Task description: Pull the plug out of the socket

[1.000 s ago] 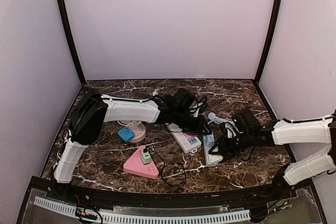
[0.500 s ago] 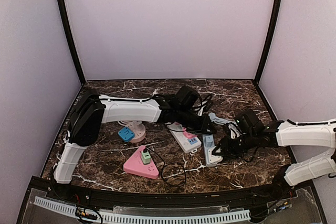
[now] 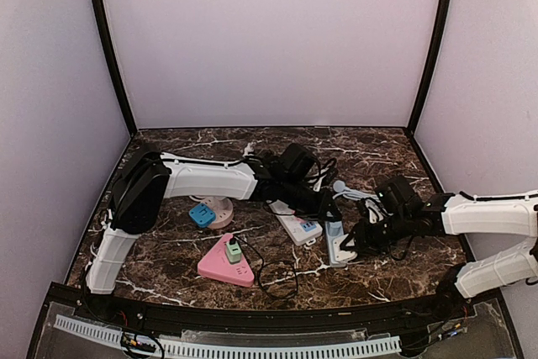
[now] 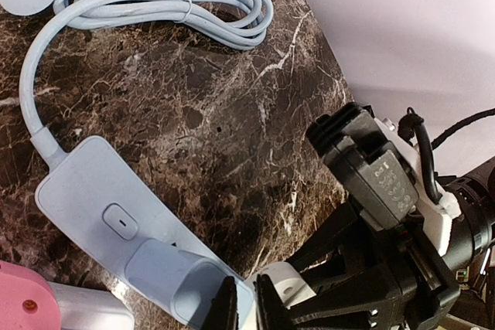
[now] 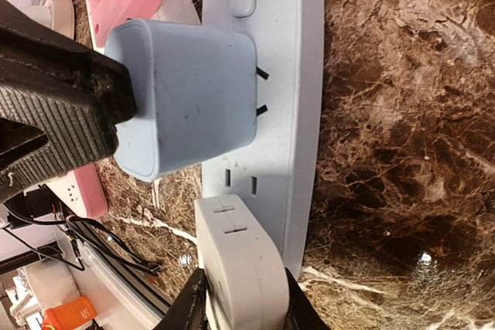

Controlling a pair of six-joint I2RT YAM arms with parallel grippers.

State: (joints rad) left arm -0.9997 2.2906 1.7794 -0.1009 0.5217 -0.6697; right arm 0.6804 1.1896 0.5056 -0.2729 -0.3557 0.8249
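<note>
Plug point(image 5: 186, 90) sits part-drawn from the pale strip point(image 5: 290, 113) on the desk point(image 5: 402, 113), its prongs showing but not free. My left pincer point(image 4: 244, 308) is closing at its rear. My right pincer point(image 5: 238, 303) clamps the white adapter point(image 5: 236, 245), apparently steadying the strip. Final withdrawal is outstanding.

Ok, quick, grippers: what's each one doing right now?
Left gripper: closing next to the pale blue plug.
Right gripper: closed on the white block on the power strip.
</note>
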